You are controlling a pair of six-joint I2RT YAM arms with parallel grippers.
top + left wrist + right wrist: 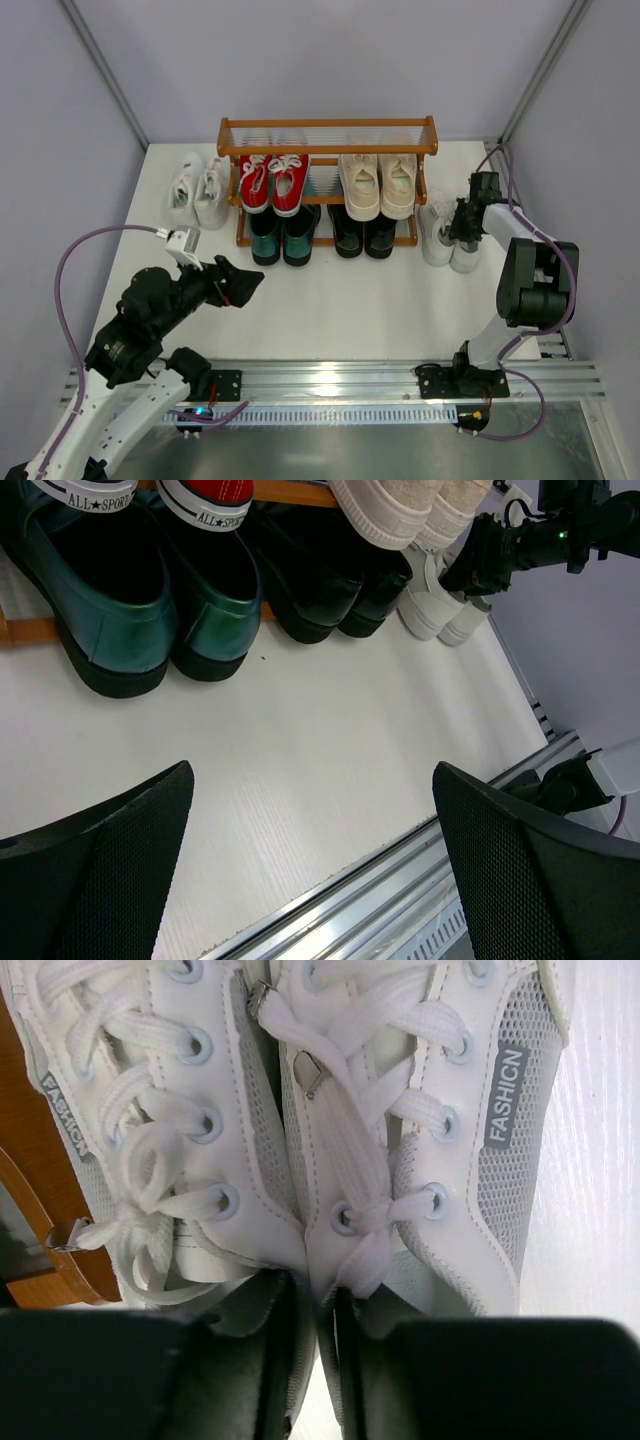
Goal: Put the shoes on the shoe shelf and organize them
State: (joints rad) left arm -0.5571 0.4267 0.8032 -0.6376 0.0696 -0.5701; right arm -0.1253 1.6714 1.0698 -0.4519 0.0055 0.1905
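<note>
The shoe shelf (327,136) stands at the back. Its middle tier holds red sneakers (272,182) and beige sneakers (379,186). Green loafers (283,237) and black loafers (363,234) sit at the bottom. One white sneaker pair (198,190) stands on the table left of the shelf. The other white pair (449,238) is at the shelf's right post. My right gripper (315,1305) has one finger inside each shoe of that pair (330,1110) and pinches their inner walls together. My left gripper (312,775) is open and empty over the table in front of the green loafers (110,610).
The shelf's top tier (330,125) holds nothing. An aluminium rail (330,380) runs along the near table edge. Grey walls close in on both sides. The right arm's cable (500,160) loops near the back right corner.
</note>
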